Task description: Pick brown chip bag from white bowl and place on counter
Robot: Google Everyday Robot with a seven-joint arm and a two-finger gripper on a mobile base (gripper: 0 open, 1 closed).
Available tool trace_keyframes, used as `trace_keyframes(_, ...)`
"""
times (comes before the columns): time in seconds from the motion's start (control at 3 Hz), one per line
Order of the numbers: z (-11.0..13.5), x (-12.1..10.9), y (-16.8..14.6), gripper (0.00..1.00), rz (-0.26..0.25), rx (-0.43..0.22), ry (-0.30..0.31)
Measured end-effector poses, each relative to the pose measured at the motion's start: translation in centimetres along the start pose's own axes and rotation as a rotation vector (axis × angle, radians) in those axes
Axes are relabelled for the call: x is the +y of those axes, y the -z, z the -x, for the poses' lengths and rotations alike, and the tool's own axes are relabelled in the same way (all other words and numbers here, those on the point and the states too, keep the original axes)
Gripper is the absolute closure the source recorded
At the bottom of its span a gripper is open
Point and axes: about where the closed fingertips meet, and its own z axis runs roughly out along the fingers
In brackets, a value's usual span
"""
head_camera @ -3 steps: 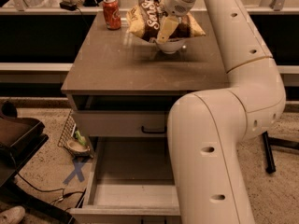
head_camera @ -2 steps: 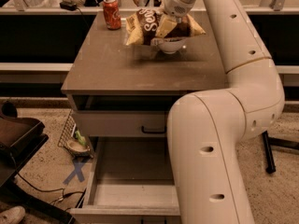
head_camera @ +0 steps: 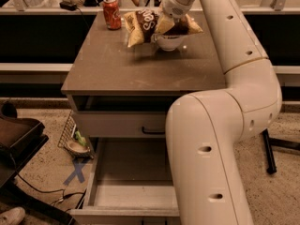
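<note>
The brown chip bag (head_camera: 143,25) lies tilted across the top of the white bowl (head_camera: 168,42), with its tan end sticking out to the left. The bowl stands at the back of the grey-brown counter (head_camera: 131,67). My gripper (head_camera: 168,22) reaches down from the white arm at the bag's right part, just above the bowl, and is shut on the bag. The wrist hides most of the fingers. Another tan end of the bag shows to the right of the wrist.
An orange-red soda can (head_camera: 112,13) stands at the counter's back left. The cabinet's bottom drawer (head_camera: 131,193) is pulled fully out and the top drawer (head_camera: 122,123) is slightly out. My arm's big white links fill the right foreground. A dark chair (head_camera: 18,139) is at the left.
The bag has stayed over the bowl with my gripper. The bowl has shifted slightly back and the can has stayed in place.
</note>
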Motion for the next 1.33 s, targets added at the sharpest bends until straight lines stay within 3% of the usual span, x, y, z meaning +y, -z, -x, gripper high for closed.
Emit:
trace_keyframes(0.33, 0.1, -0.1, 0.0, 1.00, -0.002, 0.000, 0.003)
trace_keyframes(1.0, 2.7, -2.9, 7.5, 1.00, -0.139, 0.071, 0.080)
trace_keyframes(1.33, 3.9, -3.7, 11.0, 1.00, -0.194, 0.076, 0.104)
